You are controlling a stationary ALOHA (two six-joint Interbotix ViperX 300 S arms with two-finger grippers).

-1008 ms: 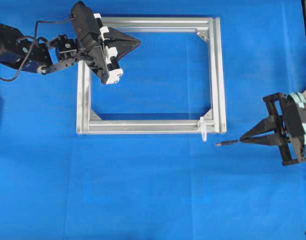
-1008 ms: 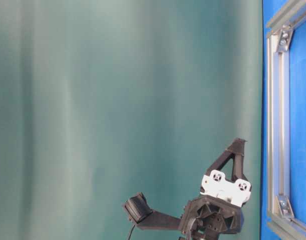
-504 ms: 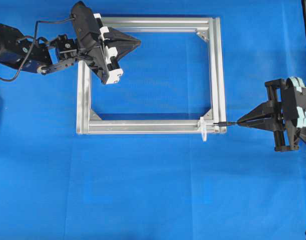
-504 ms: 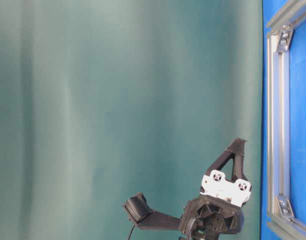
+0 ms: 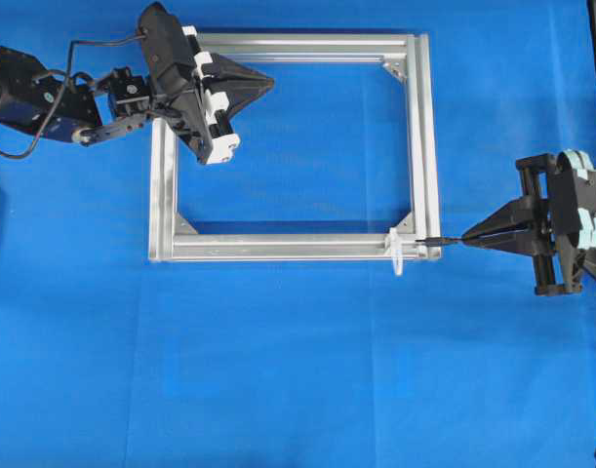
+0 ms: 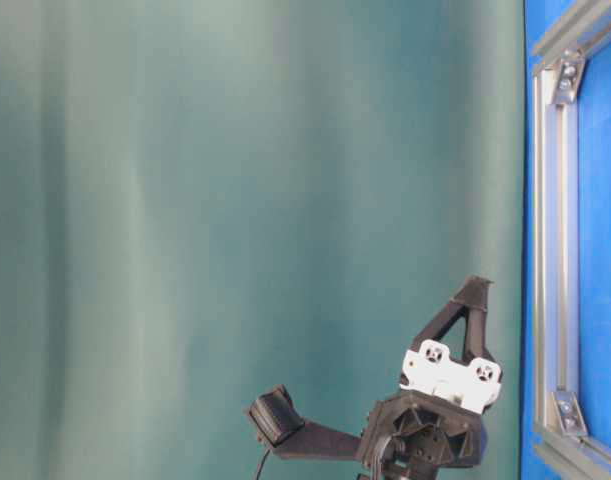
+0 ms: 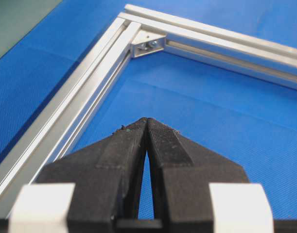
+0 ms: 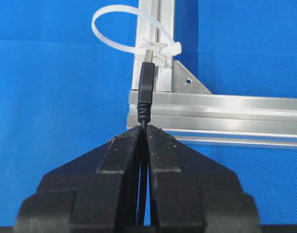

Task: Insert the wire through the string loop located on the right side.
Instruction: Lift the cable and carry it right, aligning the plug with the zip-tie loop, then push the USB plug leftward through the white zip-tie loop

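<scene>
Overhead: the wire point(image 5: 436, 239) is clamped in the right gripper point(image 5: 468, 237), which has been swung from below the frame point(image 5: 161, 175) up to its lower-right corner; the plug tip is now seen over the frame's end, just beside the loop point(image 5: 398, 255). The left gripper point(image 5: 263, 83), closed on nothing, has not moved.

Right wrist: the plug point(image 8: 147, 80) is aimed at the tie's base, right of the loop's point(image 8: 114, 29) opening, so a sideways correction is judged necessary.
</scene>
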